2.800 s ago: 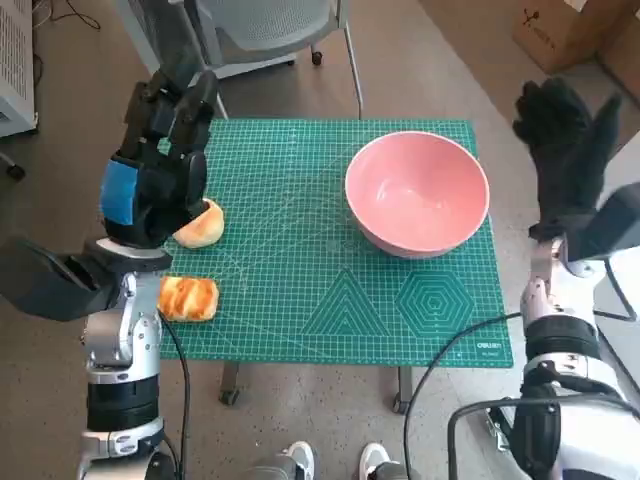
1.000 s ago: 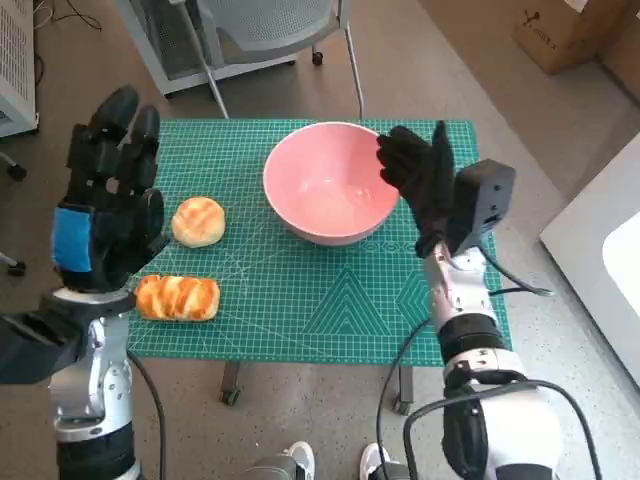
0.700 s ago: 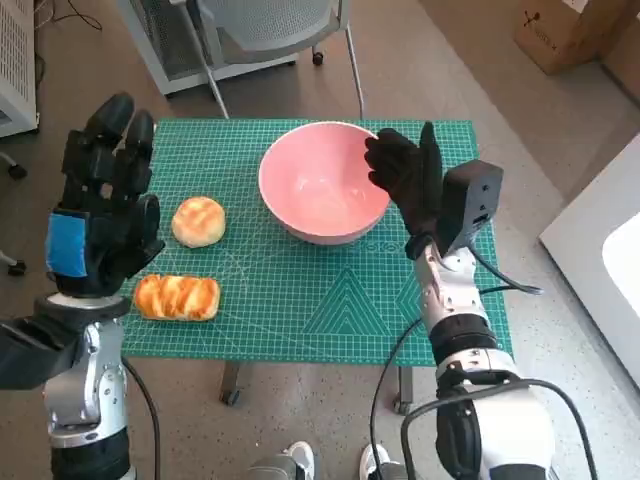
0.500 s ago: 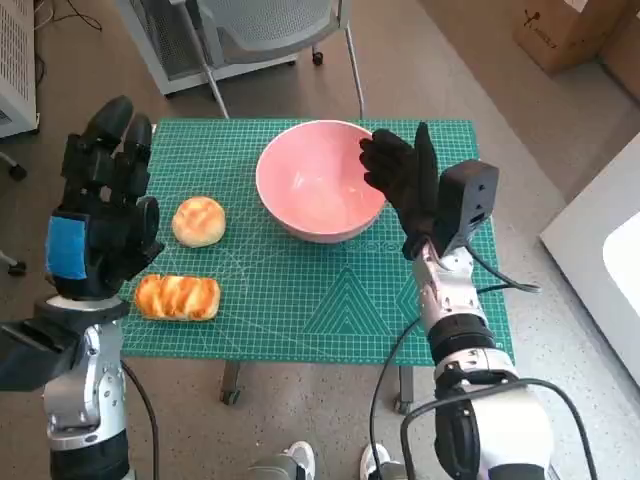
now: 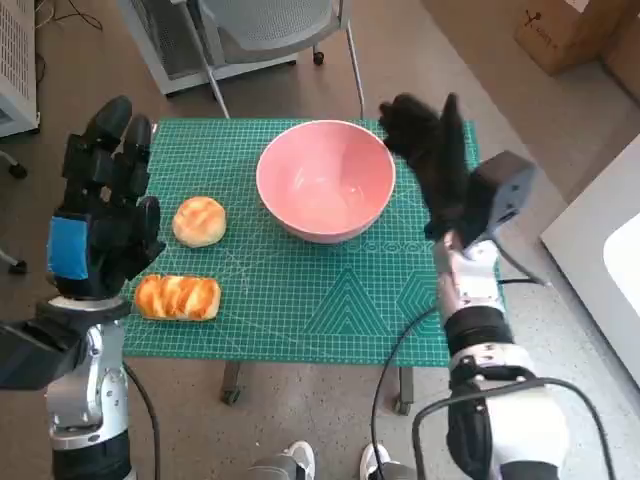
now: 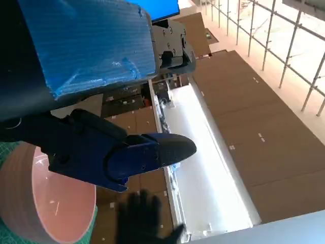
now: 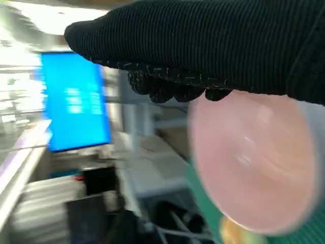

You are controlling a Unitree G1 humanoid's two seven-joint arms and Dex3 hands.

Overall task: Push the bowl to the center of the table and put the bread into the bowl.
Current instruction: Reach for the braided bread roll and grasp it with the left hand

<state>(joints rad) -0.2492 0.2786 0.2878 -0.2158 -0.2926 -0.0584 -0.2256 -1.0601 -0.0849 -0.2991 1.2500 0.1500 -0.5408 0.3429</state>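
Note:
The pink bowl (image 5: 325, 192) stands empty near the middle of the green cutting mat (image 5: 330, 290), toward its far edge; it also shows in the left wrist view (image 6: 45, 203) and the right wrist view (image 7: 254, 162). A round bun (image 5: 199, 221) lies left of the bowl. An oblong glazed bread (image 5: 178, 297) lies near the mat's front left. My right hand (image 5: 432, 160) is raised with fingers apart just right of the bowl, not touching it. My left hand (image 5: 100, 215) hovers open, fingers spread, above the mat's left edge beside both breads.
A grey chair (image 5: 270, 30) stands behind the table. A cardboard box (image 5: 570, 30) sits on the floor at far right. A white surface (image 5: 610, 270) lies to the right. A person's shoes (image 5: 330, 462) show below the table's front edge.
My right hand pushed the bowl leftward to the middle, then drew back to the right and off the rim. My left hand rose off the bun and opened; both breads stayed put.

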